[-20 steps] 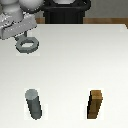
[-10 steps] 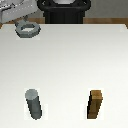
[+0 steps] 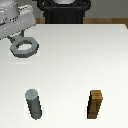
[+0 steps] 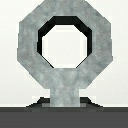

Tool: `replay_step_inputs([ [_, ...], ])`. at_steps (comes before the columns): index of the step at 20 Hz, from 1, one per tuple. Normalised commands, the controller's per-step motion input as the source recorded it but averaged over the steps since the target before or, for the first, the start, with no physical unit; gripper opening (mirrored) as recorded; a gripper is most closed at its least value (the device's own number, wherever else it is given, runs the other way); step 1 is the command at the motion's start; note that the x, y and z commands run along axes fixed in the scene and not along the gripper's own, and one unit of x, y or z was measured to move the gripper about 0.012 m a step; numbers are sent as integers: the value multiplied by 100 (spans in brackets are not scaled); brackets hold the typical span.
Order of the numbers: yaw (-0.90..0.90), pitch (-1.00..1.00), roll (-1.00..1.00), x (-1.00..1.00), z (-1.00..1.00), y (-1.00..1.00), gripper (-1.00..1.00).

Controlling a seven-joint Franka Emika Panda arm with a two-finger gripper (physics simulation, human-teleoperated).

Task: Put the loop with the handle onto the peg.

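The loop with the handle (image 3: 32, 47) is a flat grey ring held above the white table at the exterior view's far left, with a faint shadow under it. My gripper (image 3: 15, 38) is shut on its tab, which points toward the arm. The wrist view is filled by the loop (image 4: 27, 47) with its tab (image 4: 65, 92) running toward the camera; the dark fingers show at the bottom there. The peg (image 3: 34, 104) stands upright near the front of the table, well in front of the loop and slightly to the exterior view's right of it. The loop is well apart from the peg.
A brown wooden block (image 3: 96, 105) stands upright near the front, to the exterior view's right of the peg. The dark robot base (image 3: 65, 11) sits beyond the table's far edge. The white table (image 3: 75, 60) spans the view.
The gripper and loop rose or drew back half a second ago, then came forward again. The loop now sits about where it was a second ago. Peg and block are unmoved.
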Motion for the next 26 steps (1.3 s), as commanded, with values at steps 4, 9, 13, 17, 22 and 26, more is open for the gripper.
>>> replay_step_inputs([
  [4, 0, 0, 0, 100, 0, 0, -100],
  [9, 0, 0, 0, 60, 0, 3, -100],
  [13, 0, 0, 0, 0, 75, 0, -100],
  [17, 0, 0, 0, 0, 0, 75, -100],
  [22, 0, 0, 0, 63, 0, 20, -100],
  [26, 0, 0, 0, 100, 0, 0, -100],
])
